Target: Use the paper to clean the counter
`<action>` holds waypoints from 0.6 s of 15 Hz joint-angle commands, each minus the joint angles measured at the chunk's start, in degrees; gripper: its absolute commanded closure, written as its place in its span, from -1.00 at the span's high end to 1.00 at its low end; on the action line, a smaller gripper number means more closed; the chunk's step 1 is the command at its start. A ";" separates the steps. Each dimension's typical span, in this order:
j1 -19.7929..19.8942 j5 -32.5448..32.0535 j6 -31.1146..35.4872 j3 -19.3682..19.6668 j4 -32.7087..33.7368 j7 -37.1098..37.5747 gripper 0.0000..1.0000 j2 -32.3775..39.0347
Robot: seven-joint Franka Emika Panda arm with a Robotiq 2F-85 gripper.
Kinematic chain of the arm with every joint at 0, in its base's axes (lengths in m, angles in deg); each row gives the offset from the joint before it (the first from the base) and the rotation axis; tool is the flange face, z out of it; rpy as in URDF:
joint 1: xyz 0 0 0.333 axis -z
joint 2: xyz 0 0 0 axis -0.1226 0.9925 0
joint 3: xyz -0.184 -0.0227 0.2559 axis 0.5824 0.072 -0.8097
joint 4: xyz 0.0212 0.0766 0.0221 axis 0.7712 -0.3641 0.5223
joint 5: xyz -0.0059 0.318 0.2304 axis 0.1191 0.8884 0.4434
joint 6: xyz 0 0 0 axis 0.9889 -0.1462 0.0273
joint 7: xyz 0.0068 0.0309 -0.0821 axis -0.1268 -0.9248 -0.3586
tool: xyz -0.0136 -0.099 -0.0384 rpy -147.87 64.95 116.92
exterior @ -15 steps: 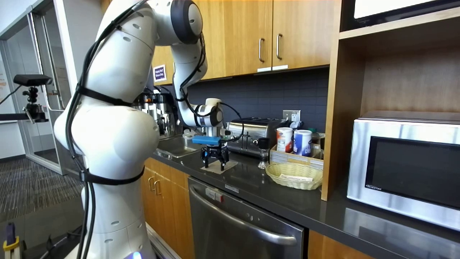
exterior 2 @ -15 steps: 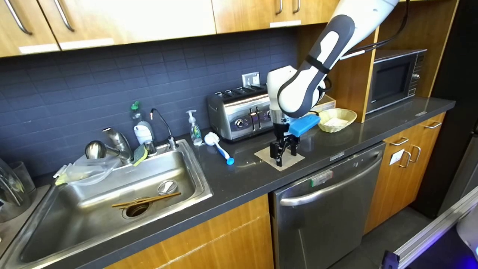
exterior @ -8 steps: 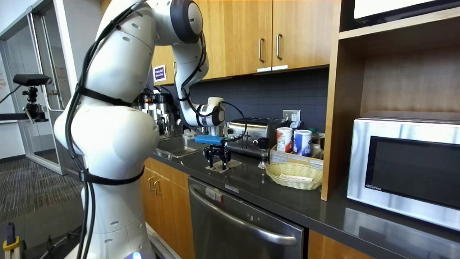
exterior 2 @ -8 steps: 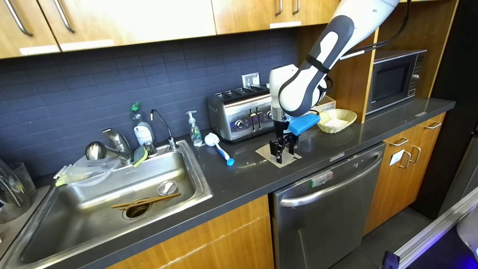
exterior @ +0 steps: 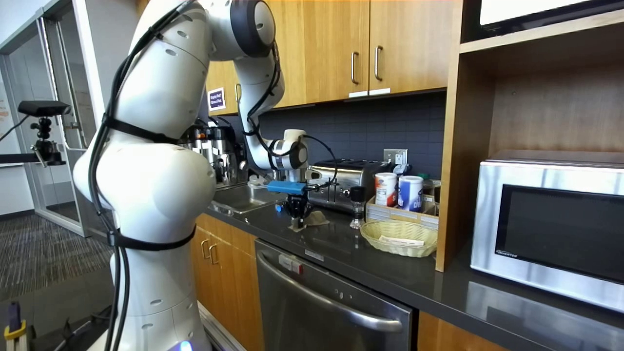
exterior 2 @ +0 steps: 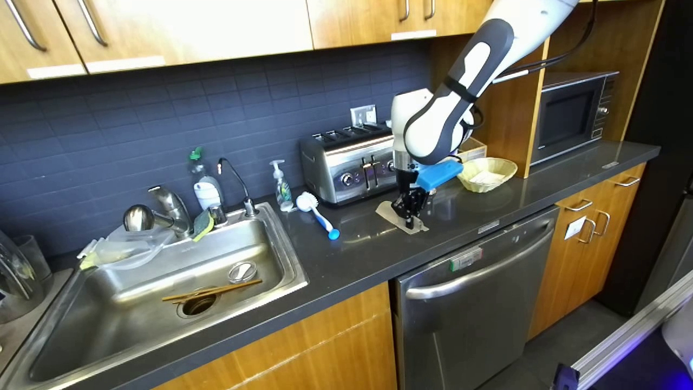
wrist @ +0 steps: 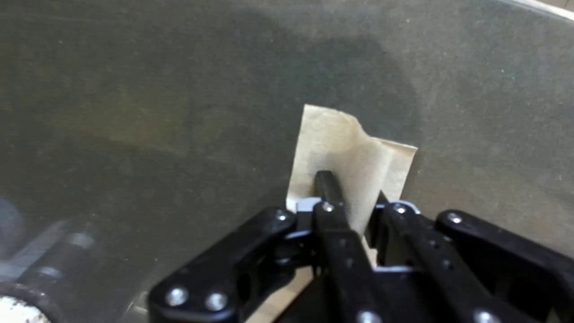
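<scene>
The dark counter [exterior 2: 346, 260] ran along a tiled wall [exterior 2: 135, 127]; in an exterior view, left to right, came a sink [exterior 2: 141, 309], a brush [exterior 2: 321, 218], a toaster [exterior 2: 354, 165], then the gripper [exterior 2: 410, 222], pinching a raised fold of the tan paper [wrist: 329, 134] on the counter, a basket [exterior 2: 481, 186] and the microwave [exterior 2: 568, 116]

One paper [wrist: 329, 143], one claw [wrist: 353, 186], two canisters [exterior: 410, 193].
</scene>
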 commanded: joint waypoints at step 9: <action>-4.62 -1.88 -2.10 -0.77 -4.94 1.83 -0.99 -3.30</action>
